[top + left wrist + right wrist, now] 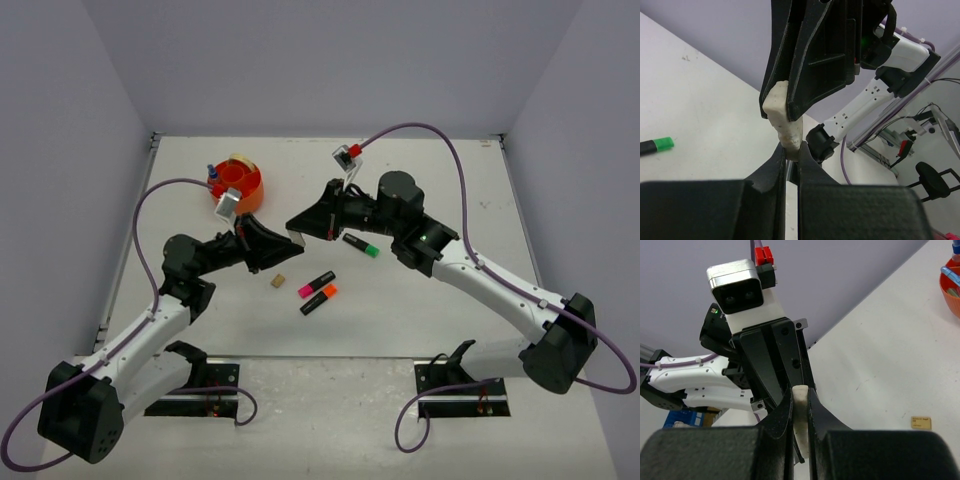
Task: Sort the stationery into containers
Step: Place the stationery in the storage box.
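A small off-white piece (296,238) is pinched between both grippers above the middle of the table. My left gripper (284,243) is shut on its lower end (790,140). My right gripper (303,228) is shut on its other end (800,407). The round orange tub (250,195) stands at the back left and holds a tan ring (240,162) and a blue-capped tube (213,178). On the table lie a green-ended highlighter (361,245), a pink-ended highlighter (316,283), an orange-ended highlighter (319,300) and a tiny tan block (279,281).
The green-ended highlighter also shows at the left edge of the left wrist view (655,146). The tan block (920,422) and the tub's rim (951,285) show at the right of the right wrist view. Grey walls enclose the table at the back and sides.
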Motion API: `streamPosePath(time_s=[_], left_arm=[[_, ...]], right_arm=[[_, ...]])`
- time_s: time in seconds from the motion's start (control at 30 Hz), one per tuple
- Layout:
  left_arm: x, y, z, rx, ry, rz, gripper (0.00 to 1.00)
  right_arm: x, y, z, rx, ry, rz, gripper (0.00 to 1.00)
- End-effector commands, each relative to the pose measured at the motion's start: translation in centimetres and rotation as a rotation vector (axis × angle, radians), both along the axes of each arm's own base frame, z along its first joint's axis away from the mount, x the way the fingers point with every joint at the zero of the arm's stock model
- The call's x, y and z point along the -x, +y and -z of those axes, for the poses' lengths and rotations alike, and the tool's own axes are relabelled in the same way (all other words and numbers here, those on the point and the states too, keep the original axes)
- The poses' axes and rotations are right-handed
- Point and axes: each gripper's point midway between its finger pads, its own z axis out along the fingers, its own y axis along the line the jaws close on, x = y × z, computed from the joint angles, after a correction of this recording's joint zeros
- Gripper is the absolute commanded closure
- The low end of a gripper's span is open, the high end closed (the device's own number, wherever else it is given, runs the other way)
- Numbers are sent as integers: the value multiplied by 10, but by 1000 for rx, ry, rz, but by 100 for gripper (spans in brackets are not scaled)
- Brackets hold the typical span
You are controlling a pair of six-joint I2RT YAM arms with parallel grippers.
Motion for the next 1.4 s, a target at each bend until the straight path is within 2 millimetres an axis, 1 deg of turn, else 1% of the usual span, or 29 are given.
streamPosePath(time_s=[0.0, 0.07, 0.1, 0.13, 0.2, 0.23, 0.27, 0.3, 0.33, 0.37, 0.4, 0.43, 0.47, 0.5, 0.57, 0.67, 0.7, 0.73, 0.8, 0.83, 0.87, 0.9, 0.97, 1.0, 1.03, 1.07, 1.1, 1.2, 1.37], left_arm=[[4, 2, -37, 50, -115, -9, 100], [2, 2, -38, 49, -117, -22, 100], [0, 3, -40, 50, -118, -37, 100], [-2, 3, -41, 46, -127, -48, 100], [-16, 4, -38, 9, -92, -115, 100], [-21, 5, -42, -2, -108, -134, 100], [-33, 6, -36, -43, -68, -182, 100], [-42, 7, -26, -86, -19, -224, 100], [-49, 9, -22, -119, -2, -249, 100], [-65, 14, -10, -208, 42, -320, 100], [-75, 19, -4, -248, 69, -376, 100], [-81, 21, 4, -300, 95, -397, 100], [-98, 34, 18, -380, 140, -501, 100], [-113, 48, 32, -472, 177, -594, 100], [-133, 65, 57, -624, 218, -688, 100], [-159, 97, 84, -859, 289, -838, 100], [-168, 104, 100, -957, 303, -850, 100], [-176, 111, 109, -1036, 311, -868, 100], [-190, 133, 106, -1186, 324, -949, 100], [-197, 139, 115, -1270, 330, -956, 100], [-203, 146, 115, -1331, 329, -972, 100], [-210, 151, 106, -1362, 321, -998, 100], [-222, 158, 107, -1436, 312, -1008, 100], [-232, 159, 111, -1483, 303, -983, 100], [-240, 159, 122, -1537, 303, -947, 100], [-247, 159, 125, -1567, 297, -927, 100], [-250, 160, 125, -1593, 297, -921, 100], [-253, 166, 135, -1669, 302, -897, 100], [-259, 171, 145, -1650, 321, -850, 100]], right_arm=[[7, 4, -3, -24, -3, -39, 100], [6, 3, 0, -16, -5, -34, 99], [4, 2, 2, -11, -5, -26, 95], [2, 2, 4, -4, -4, -16, 88], [-3, -2, 10, 10, 2, 7, 57], [-5, -3, 12, 17, 6, 21, 43], [-12, -7, 14, 29, 9, 59, 25], [-17, -12, 17, 45, 16, 89, 13], [-20, -16, 20, 62, 24, 112, 9], [-32, -27, 20, 82, 21, 183, 1], [-44, -37, 18, 96, 21, 251, 1], [-45, -44, 22, 120, 32, 276, 1], [-62, -63, 20, 143, 26, 392, 1], [-64, -77, 19, 162, 18, 447, 1], [-76, -107, 19, 213, -3, 594, 1], [-71, -136, 12, 235, -52, 681, 1], [-69, -144, 11, 246, -73, 706, 1], [-67, -150, 11, 251, -85, 720, 1], [-62, -157, 16, 263, -93, 726, 1], [-59, -160, 16, 266, -100, 727, 1], [-57, -162, 19, 271, -102, 729, 1], [-57, -164, 24, 279, -98, 732, 1], [-55, -165, 28, 289, -101, 728, 1], [-53, -166, 30, 293, -101, 724, 1], [-52, -166, 32, 299, -101, 716, 1], [-51, -166, 33, 301, -103, 711, 1], [-50, -166, 32, 302, -106, 709, 1], [-48, -169, 35, 316, -112, 709, 1], [-47, -170, 36, 323, -116, 705, 1]])
